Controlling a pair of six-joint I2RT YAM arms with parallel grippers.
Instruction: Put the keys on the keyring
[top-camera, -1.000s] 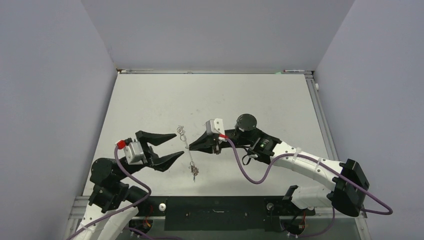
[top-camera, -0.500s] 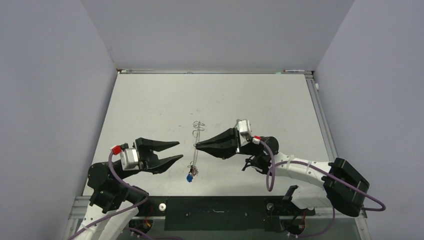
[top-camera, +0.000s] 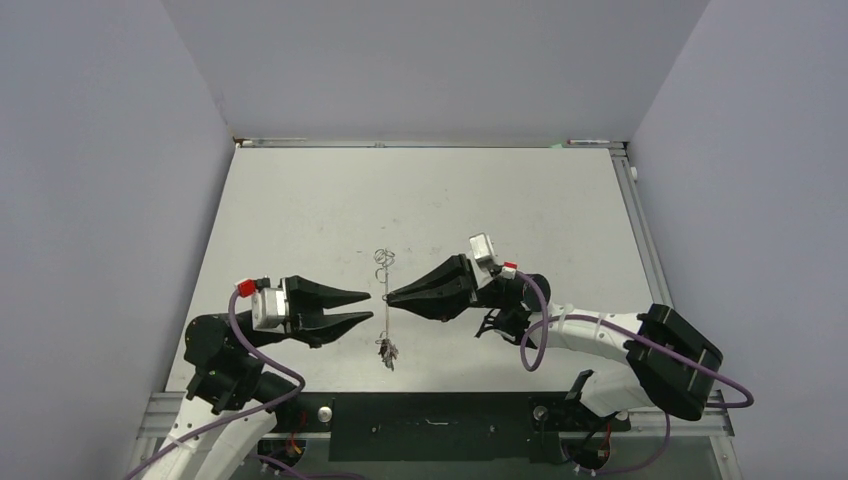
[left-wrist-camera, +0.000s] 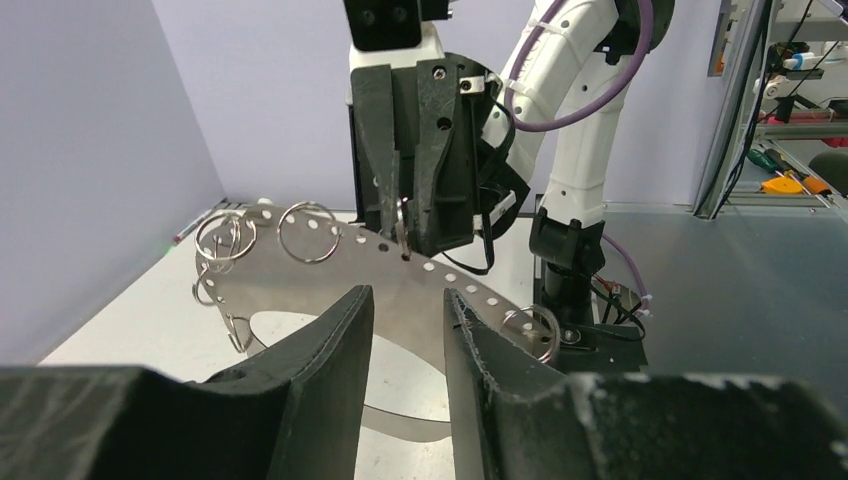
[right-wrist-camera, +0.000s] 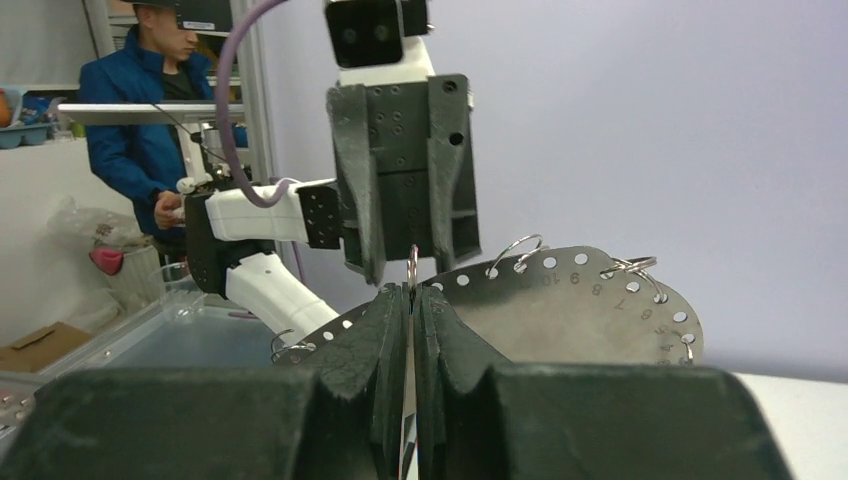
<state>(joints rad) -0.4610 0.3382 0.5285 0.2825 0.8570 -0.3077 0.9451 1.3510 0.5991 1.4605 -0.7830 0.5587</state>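
The keyring (top-camera: 384, 300) is a flat silver crescent plate with a row of holes and small split rings through them. It hangs edge-on in the top view and shows broadside in the left wrist view (left-wrist-camera: 330, 265) and the right wrist view (right-wrist-camera: 560, 310). My right gripper (top-camera: 388, 297) is shut on its edge, also seen in its own view (right-wrist-camera: 412, 290) and from the left wrist (left-wrist-camera: 400, 230). A small dark cluster, probably the keys (top-camera: 386, 350), dangles at the plate's lower end; no colours show. My left gripper (top-camera: 368, 307) is open, its tips (left-wrist-camera: 408, 295) just short of the plate.
The grey table (top-camera: 300, 210) lies under both arms, with walls on three sides and a metal rail along the right edge (top-camera: 640, 230). A person in a blue jacket (right-wrist-camera: 150, 130) stands beyond the table in the right wrist view.
My right gripper swung right with the keyring, then edged back left. My left gripper moved right toward the plate and its jaws narrowed. The blue key seen half a second ago no longer shows.
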